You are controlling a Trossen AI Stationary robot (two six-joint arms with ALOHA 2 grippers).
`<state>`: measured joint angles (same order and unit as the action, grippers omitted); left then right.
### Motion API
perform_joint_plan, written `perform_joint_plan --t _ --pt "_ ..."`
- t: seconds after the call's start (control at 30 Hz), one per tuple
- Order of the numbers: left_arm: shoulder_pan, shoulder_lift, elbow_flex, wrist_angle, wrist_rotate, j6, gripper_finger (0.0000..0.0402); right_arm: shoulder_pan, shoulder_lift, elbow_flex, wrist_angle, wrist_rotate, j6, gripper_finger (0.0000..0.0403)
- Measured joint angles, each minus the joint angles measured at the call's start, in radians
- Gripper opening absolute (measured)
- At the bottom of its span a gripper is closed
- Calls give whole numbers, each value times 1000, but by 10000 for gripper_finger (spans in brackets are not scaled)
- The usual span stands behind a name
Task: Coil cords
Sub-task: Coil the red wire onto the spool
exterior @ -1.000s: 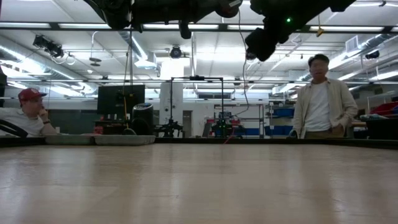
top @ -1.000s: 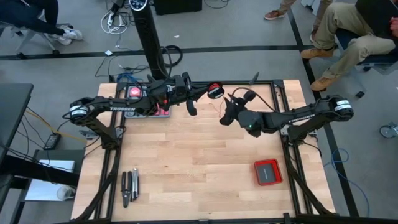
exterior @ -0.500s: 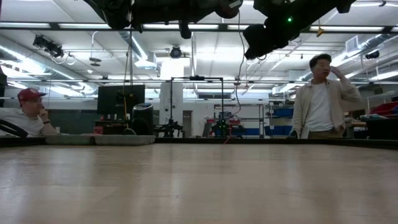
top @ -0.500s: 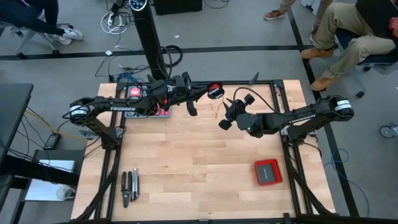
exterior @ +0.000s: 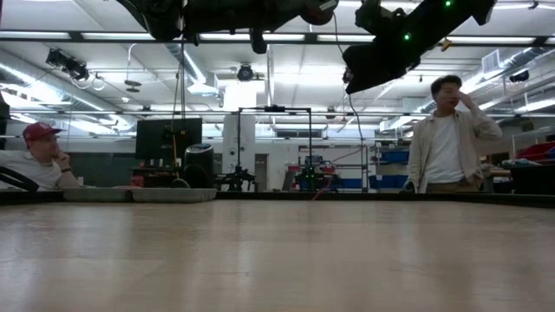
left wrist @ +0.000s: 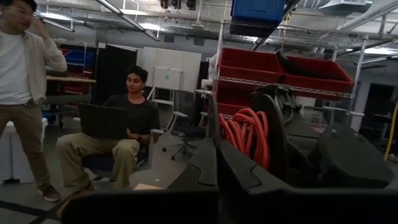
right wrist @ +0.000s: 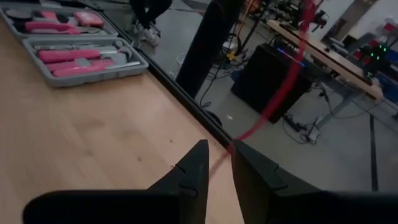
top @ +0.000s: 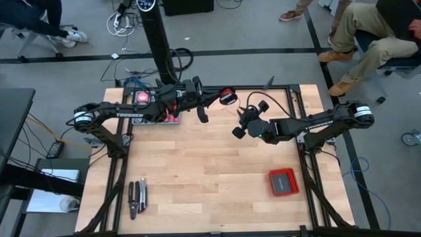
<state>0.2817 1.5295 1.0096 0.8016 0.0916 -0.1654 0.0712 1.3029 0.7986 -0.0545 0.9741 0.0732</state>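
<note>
From above, I see the left gripper (top: 225,96) near the far edge of the wooden counter (top: 197,171), clamped on a small spool wound with the red wire (top: 226,93); the thin free strand running from it is too fine for me to follow here. The right gripper (top: 238,123) hangs just beside it over the counter, and from this height I cannot make out how its fingers stand. A red box (top: 283,182) lies well apart toward the near right corner, some dark hand tools (top: 137,195) lie near the left corner, and a tool case with pink handles (top: 154,108) sits mostly hidden under the left arm. At counter level the left gripper is cut off by the upper edge, but the right gripper's fingers show; the counter runs bare across, and beyond it a standing person (exterior: 449,134) and a seated person in a red cap (exterior: 35,160) are in a workshop with strip lights. The left wrist camera shows red coils (left wrist: 247,135) pressed between its dark fingers, with a seated person holding a laptop (left wrist: 121,140) behind. The right wrist camera shows its fingers (right wrist: 188,176) a narrow gap apart with the blurred wire passing between them; I cannot tell whether they touch it.
</note>
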Motion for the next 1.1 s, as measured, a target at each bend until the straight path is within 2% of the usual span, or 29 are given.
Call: perform_joint_plan --t 0.3,0.57,0.93,1.1 --pt "0 0 0 3 10 0 0 -8 1 0 -6 2 161 66" --pt "0 0 0 8 18 0 0 -8 4 0 62 -55 129 70" --pt "0 0 0 16 37 0 0 -27 4 0 68 -61 101 66" --pt "0 0 0 16 37 0 0 -27 4 0 68 -61 86 37"
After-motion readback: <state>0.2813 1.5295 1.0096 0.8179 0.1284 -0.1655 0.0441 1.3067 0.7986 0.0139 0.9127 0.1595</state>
